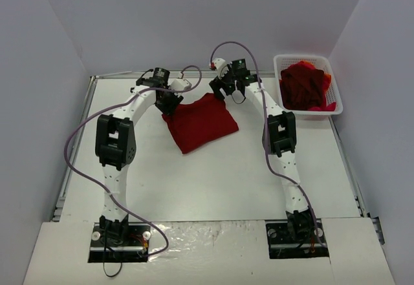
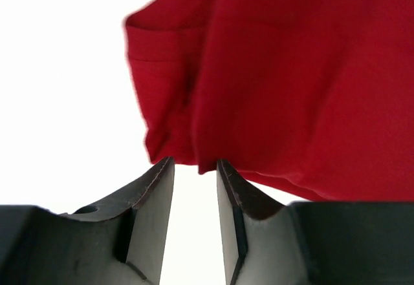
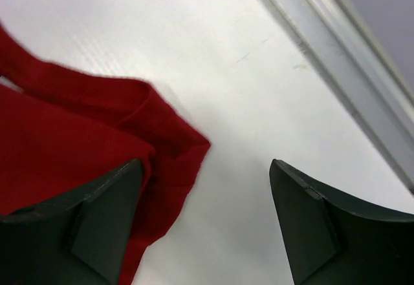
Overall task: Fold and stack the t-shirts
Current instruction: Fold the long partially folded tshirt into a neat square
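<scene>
Fingers (image 2: 155, 194) empty at far edge of the t-shirt (image 1: 200, 122): left gripper (image 2: 195, 160) narrowly parted, right gripper (image 3: 206, 163) wide; table (image 1: 213, 181) spreads nearer.

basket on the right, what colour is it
White mesh basket, holding dark red and orange-red shirts; shows best in the top view.

Robot lab / test cell is being shown: white table (image 1: 213, 181) is being boxed in by plain pale walls (image 1: 194, 13) at top, left & right of frame; left arm (image 1: 116, 143) & right arm (image 1: 281, 136) are being carried on base plates (image 1: 129, 253) at bottom edge, w/ purple cables (image 1: 229, 42) being left exposed.
</scene>
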`<state>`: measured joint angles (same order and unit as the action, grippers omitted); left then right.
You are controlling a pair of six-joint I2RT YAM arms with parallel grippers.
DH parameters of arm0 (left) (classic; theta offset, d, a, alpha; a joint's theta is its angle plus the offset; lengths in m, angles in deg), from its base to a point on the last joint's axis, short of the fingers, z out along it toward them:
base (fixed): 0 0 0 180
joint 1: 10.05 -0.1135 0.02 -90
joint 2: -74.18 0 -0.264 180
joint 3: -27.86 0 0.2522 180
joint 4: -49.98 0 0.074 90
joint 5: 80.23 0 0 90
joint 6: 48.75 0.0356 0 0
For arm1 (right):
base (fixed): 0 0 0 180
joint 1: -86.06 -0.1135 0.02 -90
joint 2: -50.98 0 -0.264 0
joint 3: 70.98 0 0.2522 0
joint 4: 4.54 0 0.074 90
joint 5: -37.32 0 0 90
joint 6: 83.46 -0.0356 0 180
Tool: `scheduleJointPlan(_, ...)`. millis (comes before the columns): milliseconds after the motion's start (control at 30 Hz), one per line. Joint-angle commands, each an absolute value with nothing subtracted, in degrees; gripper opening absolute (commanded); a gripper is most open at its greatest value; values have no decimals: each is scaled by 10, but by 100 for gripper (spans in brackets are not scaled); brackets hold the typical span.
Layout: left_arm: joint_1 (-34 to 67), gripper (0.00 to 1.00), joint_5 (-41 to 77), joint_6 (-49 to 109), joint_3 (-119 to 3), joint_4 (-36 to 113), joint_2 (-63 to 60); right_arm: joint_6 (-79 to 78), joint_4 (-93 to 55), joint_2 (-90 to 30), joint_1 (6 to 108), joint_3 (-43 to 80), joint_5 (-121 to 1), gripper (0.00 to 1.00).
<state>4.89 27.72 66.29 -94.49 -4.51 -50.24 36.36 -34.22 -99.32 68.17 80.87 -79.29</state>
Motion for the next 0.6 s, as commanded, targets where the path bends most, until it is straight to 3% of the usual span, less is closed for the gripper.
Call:
scheduleJointPlan(0, 48, 32, 230, 619, -948, -2, -436, 318, -251, -936, 674, 802, -730, 76)
scheduleJointPlan(367, 48, 31, 172, 601, -846, 36, -371, 319, -233, -916, 649, 747, -699, 78)
scheduleJointPlan(567, 23, 31, 195, 550, -821, 59, -259, 321, -241, -792, 632, 698, -611, 80)
